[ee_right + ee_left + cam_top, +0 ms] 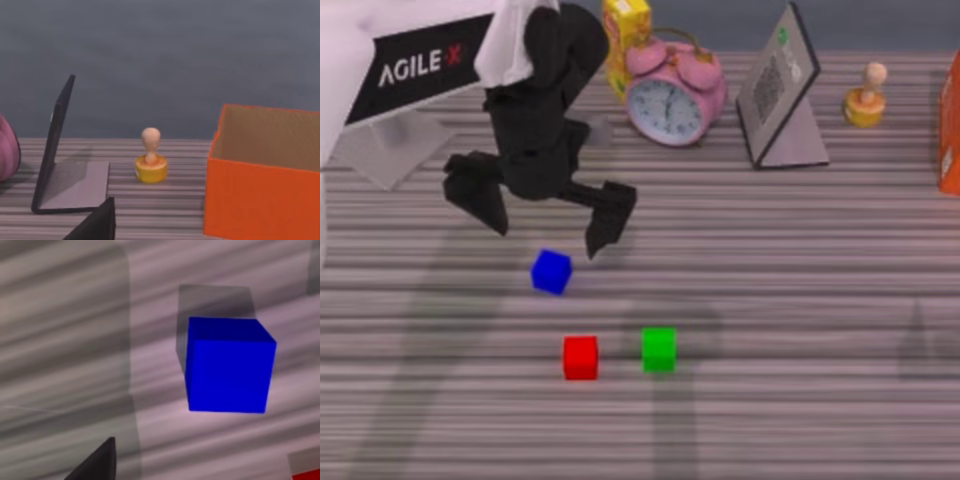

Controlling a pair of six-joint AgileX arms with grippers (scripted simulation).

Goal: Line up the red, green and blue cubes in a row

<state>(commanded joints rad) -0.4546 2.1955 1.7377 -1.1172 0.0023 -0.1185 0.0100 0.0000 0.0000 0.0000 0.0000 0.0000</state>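
Top view first: my left gripper (pixel 550 215) hangs over the left half of the table (pixel 800 300) with its fingers spread wide, nothing between them. The blue cube (pixel 551 271) sits just below it, slightly twisted against the table's stripes. The red cube (pixel 580 357) and green cube (pixel 658 349) already sit side by side nearer the front edge, a small gap between them, so blue looks like the odd one out. Clutter along the back: a pink alarm clock (pixel 674 92), a yellow carton (pixel 627 42) behind it, a grey placard stand (pixel 779 90), a little wooden peg toy (pixel 866 97) and an orange box (pixel 950 125) at the far right edge.

Left wrist view: the blue cube (pixel 227 365) fills a good chunk of it but sits well off to one side of the one dark fingertip (pixel 97 462) I can see. A sliver of red (pixel 306 475) peeks in at the corner. My worry: if the gripper drops without centring, one finger lands on the cube or shoves it away. The cube is rotated, but the gripper is turned to match, so the fingers would close on its flat sides.

Right wrist view: that arm seems parked off to the right, looking at the peg toy (pixel 150 162), the orange box (pixel 262 192) and the stand (pixel 55 145). Only one fingertip shows, so I can't tell its state. Later on, placing blue beside red could bump red out of line.
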